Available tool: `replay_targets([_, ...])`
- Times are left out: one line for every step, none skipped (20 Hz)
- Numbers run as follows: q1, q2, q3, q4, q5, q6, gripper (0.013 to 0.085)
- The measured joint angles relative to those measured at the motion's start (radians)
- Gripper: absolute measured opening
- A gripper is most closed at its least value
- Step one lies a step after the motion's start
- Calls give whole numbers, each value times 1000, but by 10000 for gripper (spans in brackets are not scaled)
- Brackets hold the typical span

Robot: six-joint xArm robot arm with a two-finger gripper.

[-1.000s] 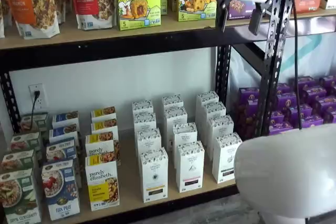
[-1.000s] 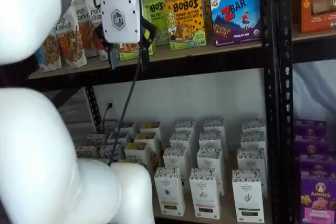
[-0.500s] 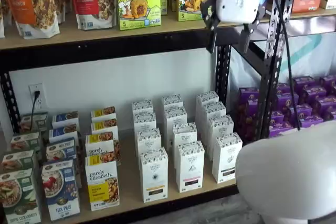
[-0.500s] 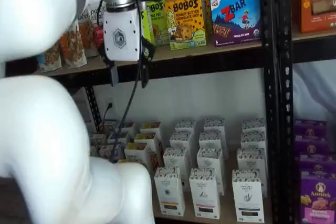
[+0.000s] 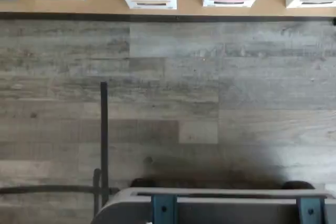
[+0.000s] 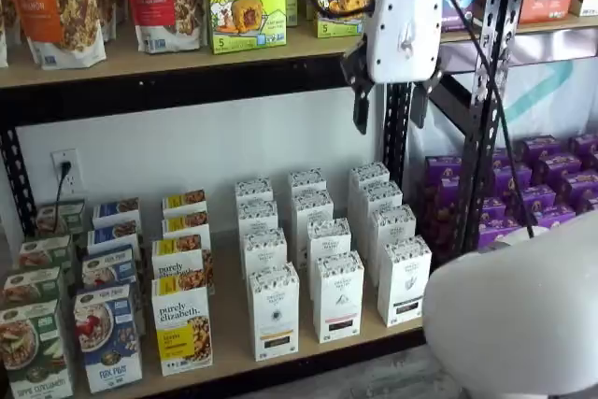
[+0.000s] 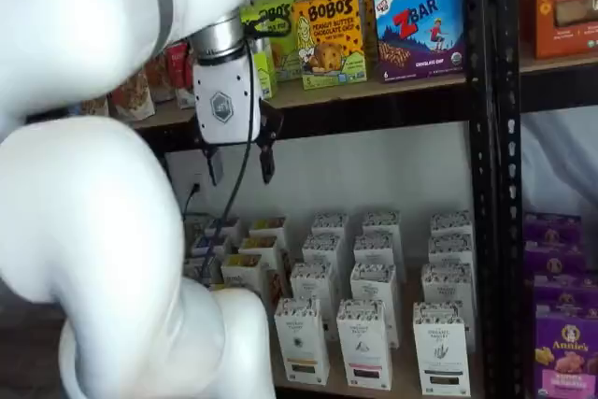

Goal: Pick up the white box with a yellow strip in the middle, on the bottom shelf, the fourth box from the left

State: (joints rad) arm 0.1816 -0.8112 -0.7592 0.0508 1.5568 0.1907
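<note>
With jaws wide and empty, the gripper [image 6: 385,109] could grab a black-strip neighbour instead of the white box [image 6: 274,311].

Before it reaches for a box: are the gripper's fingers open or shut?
Open: in both shelf views the gripper shows a plain gap between its black fingers, nothing held.

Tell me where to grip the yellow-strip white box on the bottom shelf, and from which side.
Pinch the white box across its side faces, near the top, coming from the front. It stands upright at the bottom shelf's front edge, gaps either side, another carton close behind.
</note>
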Motion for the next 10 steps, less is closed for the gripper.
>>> replay_targets([9, 5, 11, -10, -17, 9, 850])
replay_targets([19, 10, 23, -21, -36, 19, 850])
replay_targets([27, 15, 32, -29, -50, 26, 850])
replay_targets([35, 21, 45, -37, -72, 35, 850])
replay_targets([43, 23, 58, -45, -96, 44, 850])
replay_targets([50, 23, 73, -50, -123, 52, 850])
replay_targets([59, 26, 92, -56, -160, 62, 850])
replay_targets([68, 34, 100, -61, -180, 72, 850])
replay_targets([76, 47, 106, -67, -196, 81, 850])
replay_targets([85, 60, 111, -73, -214, 92, 850])
